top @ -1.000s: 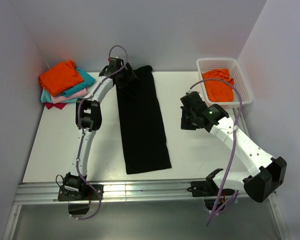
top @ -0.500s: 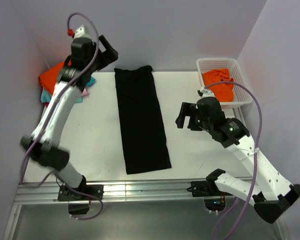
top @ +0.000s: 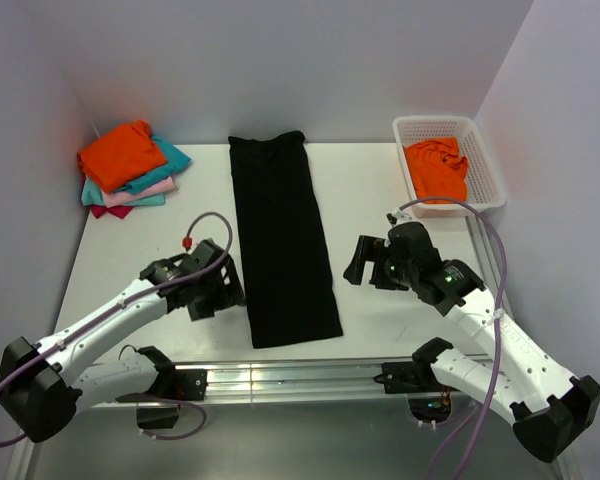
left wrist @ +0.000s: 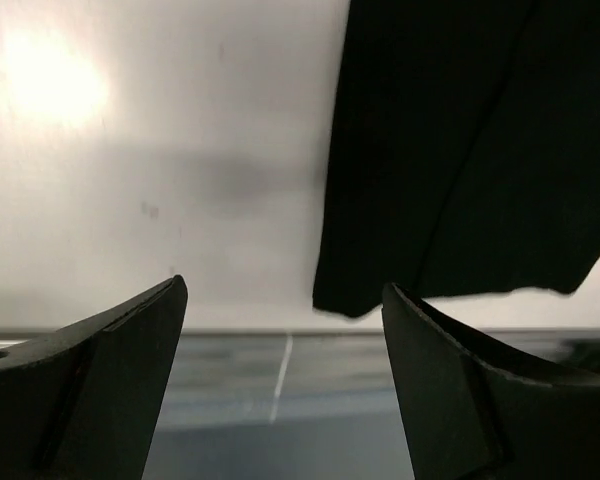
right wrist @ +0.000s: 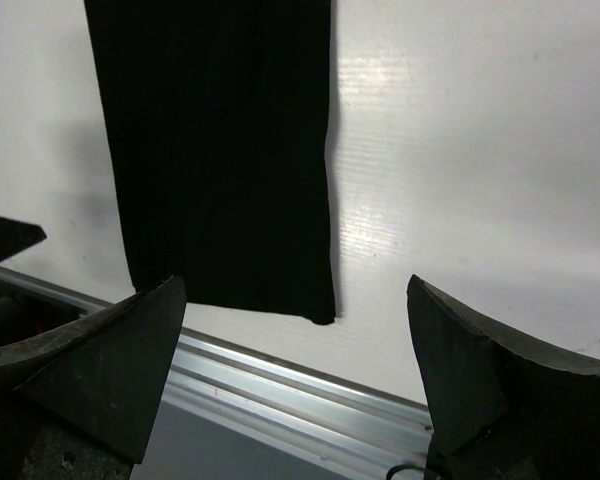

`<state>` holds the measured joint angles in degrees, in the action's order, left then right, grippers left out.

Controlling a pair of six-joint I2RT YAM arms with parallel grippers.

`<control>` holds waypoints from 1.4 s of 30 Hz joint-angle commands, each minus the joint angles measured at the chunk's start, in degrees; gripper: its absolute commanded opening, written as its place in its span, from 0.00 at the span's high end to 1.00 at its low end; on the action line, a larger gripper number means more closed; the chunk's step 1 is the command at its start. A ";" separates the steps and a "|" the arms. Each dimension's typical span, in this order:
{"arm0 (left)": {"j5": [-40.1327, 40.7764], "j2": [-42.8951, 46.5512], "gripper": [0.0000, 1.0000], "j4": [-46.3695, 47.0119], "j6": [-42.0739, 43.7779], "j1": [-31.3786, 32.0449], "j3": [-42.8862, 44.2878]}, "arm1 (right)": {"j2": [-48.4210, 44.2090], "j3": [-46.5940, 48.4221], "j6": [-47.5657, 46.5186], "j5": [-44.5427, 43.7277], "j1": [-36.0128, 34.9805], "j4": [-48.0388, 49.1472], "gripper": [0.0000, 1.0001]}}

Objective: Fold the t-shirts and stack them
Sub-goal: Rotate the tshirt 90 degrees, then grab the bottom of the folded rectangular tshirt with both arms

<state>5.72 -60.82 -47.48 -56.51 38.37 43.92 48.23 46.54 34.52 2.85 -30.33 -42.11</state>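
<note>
While the long black t-shirt (top: pixel 280 240) is lying flat as a narrow strip down the middle of the table (top: pixel 130 250), both arms are hanging low beside its near end. The left gripper (top: pixel 225 288) is hovering just beside the strip's left edge, and its jaws are standing well apart with nothing between them. From the left wrist camera the shirt's near corner is showing ahead and toward the right-hand finger (left wrist: pixel 480 390), with bare table ahead of the other finger. No cloth is touching either one.

Across the strip, the right gripper (top: pixel 356 264) is pointing in at the shirt's right edge, near it but apart, with a band of white table between. Its jaws are gaping wide too and gripping nothing. The right wrist camera is showing the black hem ahead of its left-hand finger (right wrist: pixel 100 360), clear of it.

Further out, well beyond the left gripper at the far left corner, the folded stack (top: pixel 130 165) is sitting with an orange shirt on top and teal, pink and magenta edges peeking out beneath. Well beyond the right gripper, at the far right corner, a crumpled orange t-shirt (top: pixel 438 170) is lying in the white basket (top: pixel 488 165).
</note>
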 commanded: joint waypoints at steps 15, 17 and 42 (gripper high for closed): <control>-5.98 -0.95 0.18 11.18 -28.29 22.69 -12.02 | -0.49 -3.65 -0.86 -0.21 0.44 3.17 0.01; -3.96 -3.85 0.18 13.63 -30.49 24.29 -12.89 | -1.38 -5.22 -0.51 -0.48 0.44 3.78 0.01; 6.68 -6.33 0.29 10.83 -33.76 25.00 -12.90 | -9.56 -9.72 4.06 1.19 0.44 2.82 0.02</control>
<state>11.86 -66.35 -39.09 -89.76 63.31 31.53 38.50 36.07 38.70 4.12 -30.20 -40.29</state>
